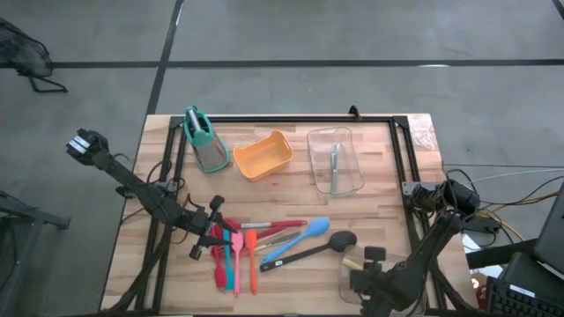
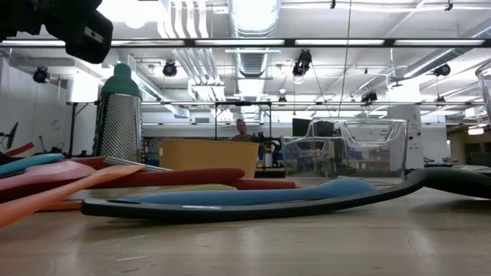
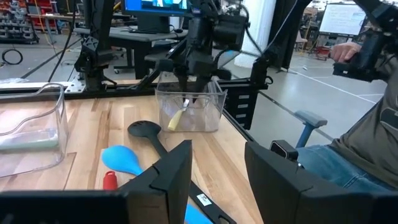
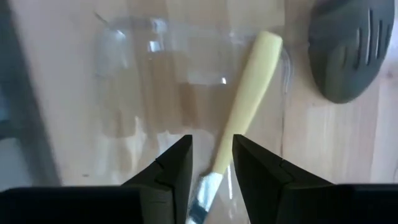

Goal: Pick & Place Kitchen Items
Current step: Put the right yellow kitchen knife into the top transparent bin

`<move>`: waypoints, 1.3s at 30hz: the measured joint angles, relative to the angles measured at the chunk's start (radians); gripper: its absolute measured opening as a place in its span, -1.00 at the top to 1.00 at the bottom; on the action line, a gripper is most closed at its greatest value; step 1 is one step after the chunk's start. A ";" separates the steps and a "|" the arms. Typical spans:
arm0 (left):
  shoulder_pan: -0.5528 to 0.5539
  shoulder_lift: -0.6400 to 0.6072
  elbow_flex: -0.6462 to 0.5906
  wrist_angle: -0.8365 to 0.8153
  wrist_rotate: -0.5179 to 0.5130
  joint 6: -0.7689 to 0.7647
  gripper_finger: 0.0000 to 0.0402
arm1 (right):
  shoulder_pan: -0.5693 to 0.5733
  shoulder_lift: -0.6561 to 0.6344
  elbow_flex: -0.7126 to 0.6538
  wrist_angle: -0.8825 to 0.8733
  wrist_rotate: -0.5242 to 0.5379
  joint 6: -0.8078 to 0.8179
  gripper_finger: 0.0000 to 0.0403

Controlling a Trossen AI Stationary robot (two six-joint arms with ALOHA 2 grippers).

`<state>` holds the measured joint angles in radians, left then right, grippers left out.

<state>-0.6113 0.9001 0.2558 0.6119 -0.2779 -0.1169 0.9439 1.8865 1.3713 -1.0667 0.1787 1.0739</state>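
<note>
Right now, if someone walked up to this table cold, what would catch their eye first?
Probably the bright fan of utensils at the table's near middle, red, pink and orange handles beside a blue spatula and a black ladle. Next, the right gripper poised above a yellow-handled tool in a clear tub at the near right.

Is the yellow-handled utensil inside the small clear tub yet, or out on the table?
Inside. The yellow-handled utensil leans in the small clear tub, with the right gripper right above it.
</note>
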 joint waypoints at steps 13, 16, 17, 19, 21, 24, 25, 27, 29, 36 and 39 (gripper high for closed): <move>0.000 0.000 0.000 -0.024 0.000 -0.017 0.22 | -0.016 0.103 0.034 0.004 -0.005 -0.031 0.23; 0.000 0.000 0.000 -0.024 0.000 -0.021 0.22 | -0.022 0.117 0.036 0.001 -0.009 -0.034 0.13; 0.000 0.000 0.000 -0.024 0.000 -0.022 0.22 | -0.022 0.118 0.036 0.001 -0.010 -0.033 0.11; 0.000 0.000 0.000 -0.024 0.000 -0.023 0.22 | -0.024 0.114 0.034 -0.001 -0.006 -0.029 0.07; 0.000 0.000 0.000 -0.024 0.000 -0.023 0.22 | -0.025 0.107 0.032 -0.005 0.004 -0.019 0.05; 0.000 0.000 0.000 -0.023 0.000 -0.023 0.22 | -0.026 0.107 0.032 -0.005 0.000 -0.036 0.06; 0.000 0.000 0.000 -0.023 0.000 -0.023 0.22 | -0.026 0.107 0.032 0.000 -0.007 -0.058 0.08; 0.000 0.000 0.000 -0.023 0.000 -0.023 0.22 | -0.028 0.107 0.033 0.008 -0.020 -0.100 0.11; 0.000 0.000 0.000 -0.023 0.000 -0.025 0.22 | -0.027 0.107 0.042 -0.001 -0.018 -0.132 0.16; 0.000 0.000 0.000 -0.025 0.000 -0.026 0.22 | -0.026 0.109 0.078 -0.083 -0.019 -0.218 0.29; 0.000 0.000 0.000 -0.026 0.000 -0.026 0.22 | -0.026 0.104 0.102 -0.163 -0.021 -0.229 0.33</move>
<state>-0.6113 0.9005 0.2558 0.5862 -0.2782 -0.1432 0.9176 1.9908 1.4734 -1.2297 0.1579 0.8447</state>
